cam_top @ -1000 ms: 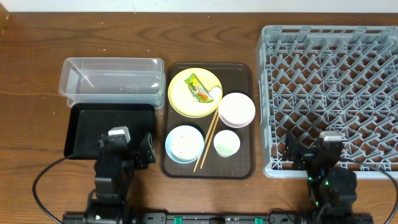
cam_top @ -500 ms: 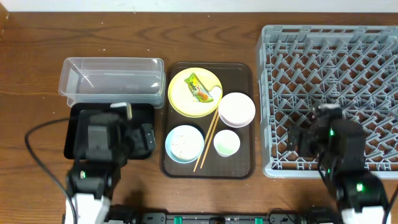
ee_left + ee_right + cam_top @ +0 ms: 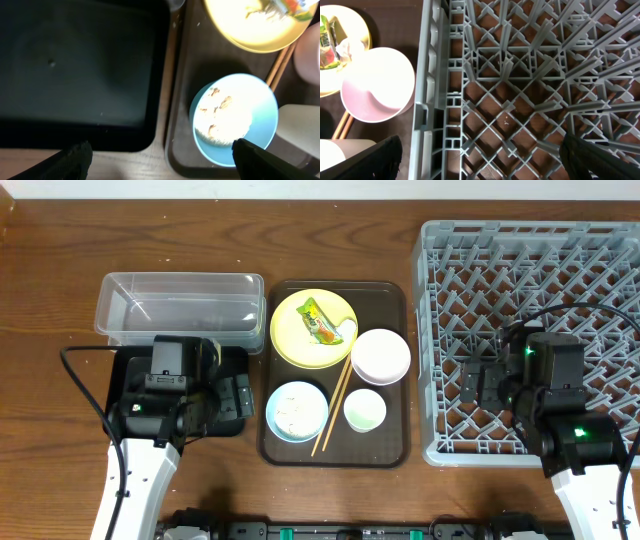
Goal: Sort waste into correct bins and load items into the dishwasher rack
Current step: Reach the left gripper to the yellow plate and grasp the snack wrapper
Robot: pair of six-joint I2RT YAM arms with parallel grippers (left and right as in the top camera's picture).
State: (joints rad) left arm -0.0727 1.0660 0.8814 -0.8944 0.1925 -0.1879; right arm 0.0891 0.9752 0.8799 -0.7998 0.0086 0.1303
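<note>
Your left jaws are spread wide and hold nothing. They hang over the seam where the black tray (image 3: pixel 75 65) meets the brown tray (image 3: pixel 176 100), with the light blue bowl (image 3: pixel 260 125) just to their right. Your right jaws are also spread and empty, above the left side of the dishwasher rack (image 3: pixel 520 100), with the white bowl (image 3: pixel 377 85) just outside its wall.

Nothing is sorted yet. The snack wrapper (image 3: pixel 320 320) lies on the yellow plate (image 3: pixel 295 340) at the far end of the brown tray. The crumbs (image 3: pixel 220 107) sit loose inside the blue bowl. The chopsticks (image 3: pixel 334 404) run between that bowl and the green cup (image 3: pixel 365 411), their far ends at the plate's edge. The clear tub (image 3: pixel 180 305) sits far of the black tray on the desk (image 3: pixel 50 280).

Watch the crowding. If you lift the blue bowl at a tilt, the crumbs will likely spill onto the brown tray. A clumsy reach beside it could knock the chopsticks and set them rolling. The wrapper looks light and crinkled, so a shallow pinch may slip off it or drag the plate. Bringing your right arm leftward too low risks catching the rack's wall or pegs.
</note>
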